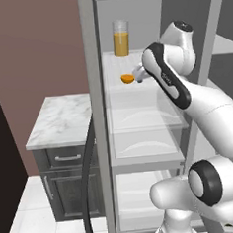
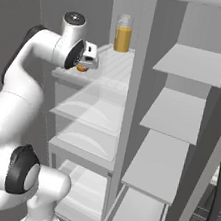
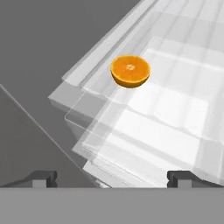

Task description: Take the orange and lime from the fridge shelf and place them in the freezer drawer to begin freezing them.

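The orange [image 1: 128, 78] [image 2: 81, 69] [image 3: 130, 71] is a cut half lying flat side up near the front left corner of the ridged white fridge shelf [image 1: 115, 69] [image 2: 116, 68] [image 3: 175, 105]. My gripper [image 1: 139, 75] [image 2: 90, 61] [image 3: 111, 178] hovers just in front of the shelf edge, aimed at the orange and a short way from it. It is open with nothing between its fingertips. The lime is out of view. The pale freezer drawer [image 1: 140, 205] [image 2: 82, 191] sits at the bottom of the right-hand column.
A tall glass of orange juice [image 1: 121, 38] [image 2: 124, 32] stands at the back of the shelf. Two clear-fronted crisper bins [image 1: 138, 119] [image 2: 89, 114] lie below it. Grey shelves [image 2: 190, 64] step down on the right. A marble-topped cabinet [image 1: 62, 120] stands left of the fridge.
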